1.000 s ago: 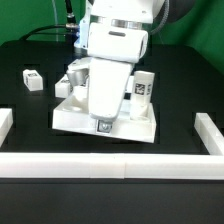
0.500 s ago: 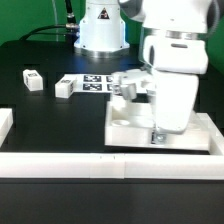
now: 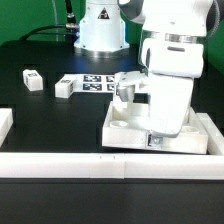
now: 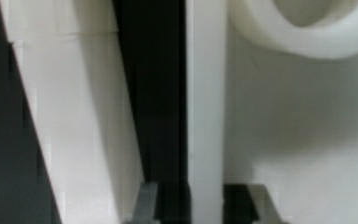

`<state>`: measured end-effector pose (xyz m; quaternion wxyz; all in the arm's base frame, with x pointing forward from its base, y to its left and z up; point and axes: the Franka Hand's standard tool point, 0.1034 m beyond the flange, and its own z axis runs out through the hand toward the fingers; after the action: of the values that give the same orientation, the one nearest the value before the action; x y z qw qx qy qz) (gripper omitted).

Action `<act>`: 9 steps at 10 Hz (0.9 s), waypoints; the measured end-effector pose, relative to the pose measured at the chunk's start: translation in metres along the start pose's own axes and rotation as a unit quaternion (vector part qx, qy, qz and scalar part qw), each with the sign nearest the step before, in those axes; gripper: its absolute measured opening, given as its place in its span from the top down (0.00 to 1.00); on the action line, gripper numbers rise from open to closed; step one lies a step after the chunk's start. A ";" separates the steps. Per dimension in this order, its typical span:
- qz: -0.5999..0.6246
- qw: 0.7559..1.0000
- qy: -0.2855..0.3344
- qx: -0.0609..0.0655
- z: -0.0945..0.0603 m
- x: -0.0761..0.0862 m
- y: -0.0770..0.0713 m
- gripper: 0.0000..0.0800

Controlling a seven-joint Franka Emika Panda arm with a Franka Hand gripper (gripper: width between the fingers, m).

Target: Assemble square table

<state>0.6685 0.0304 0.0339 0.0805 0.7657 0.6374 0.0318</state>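
Note:
The white square tabletop [image 3: 124, 128] lies near the front right corner of the border bars. My gripper [image 3: 157, 138] reaches down over its front rim and is shut on that rim. In the wrist view the rim wall [image 4: 202, 100] runs between my dark fingertips [image 4: 151, 205], with my gripper [image 4: 197, 205] closed on it. A round corner socket [image 4: 318, 30] shows beside the wall. Two small white legs [image 3: 33, 79] [image 3: 65, 87] lie on the table at the exterior view's left. A third leg [image 3: 126, 86] shows at the tabletop's far edge, partly hidden by the arm.
White border bars run along the front [image 3: 90, 162], the left [image 3: 5, 122] and the right [image 3: 214, 130]. The front bar also shows close beside the rim in the wrist view [image 4: 69, 120]. The marker board [image 3: 95, 82] lies behind the tabletop, before the arm's base [image 3: 100, 35].
My arm has dragged the tabletop from the middle to the exterior view's right, up to the front right bars. In the last half second it shifted only slightly left.

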 end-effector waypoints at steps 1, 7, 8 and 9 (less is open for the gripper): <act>0.000 1.000 0.000 0.000 0.000 0.000 0.000 0.93; 0.000 1.000 0.000 0.001 0.001 -0.001 -0.001 0.21; 0.001 1.000 0.000 0.001 0.001 -0.001 -0.001 0.19; 0.001 1.000 0.000 0.001 0.001 -0.001 -0.001 0.19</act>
<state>0.6679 0.0293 0.0324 0.0800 0.7662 0.6369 0.0309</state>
